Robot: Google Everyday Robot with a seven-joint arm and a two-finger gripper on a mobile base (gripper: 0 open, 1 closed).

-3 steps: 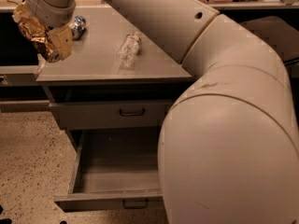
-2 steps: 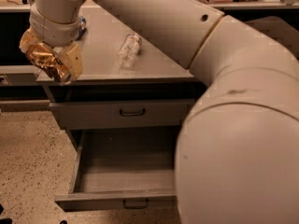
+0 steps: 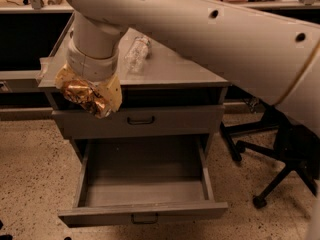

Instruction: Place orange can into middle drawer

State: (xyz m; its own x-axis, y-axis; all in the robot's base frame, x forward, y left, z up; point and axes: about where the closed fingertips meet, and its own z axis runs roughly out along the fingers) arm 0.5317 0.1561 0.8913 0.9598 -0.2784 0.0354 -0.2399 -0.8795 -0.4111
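**Can [image 3: 81, 92] held over open drawer [image 3: 145, 180]**

Your hand [image 3: 95, 98] grips the can, hanging just off the surface's [image 3: 175, 70] front left corner, above the drawer's left side. Bring it right and down toward the tray's bare middle, clear of the closed drawer [image 3: 170, 120] front. Get low before letting go, or it may roll. Bottle [image 3: 137, 54] lies well apart on top.

The gripper [image 3: 94, 97], jaws clamped on the dented shiny orange-gold drink can [image 3: 80, 90], has sunk from the upper left of the frame to left of centre, in front of the closed grey drawer [image 3: 175, 120]. The bulky cream arm [image 3: 210, 29] has swung from lower right to the top, uncovering the open grey metal drawer [image 3: 145, 210] and a black office chair [image 3: 286, 168].
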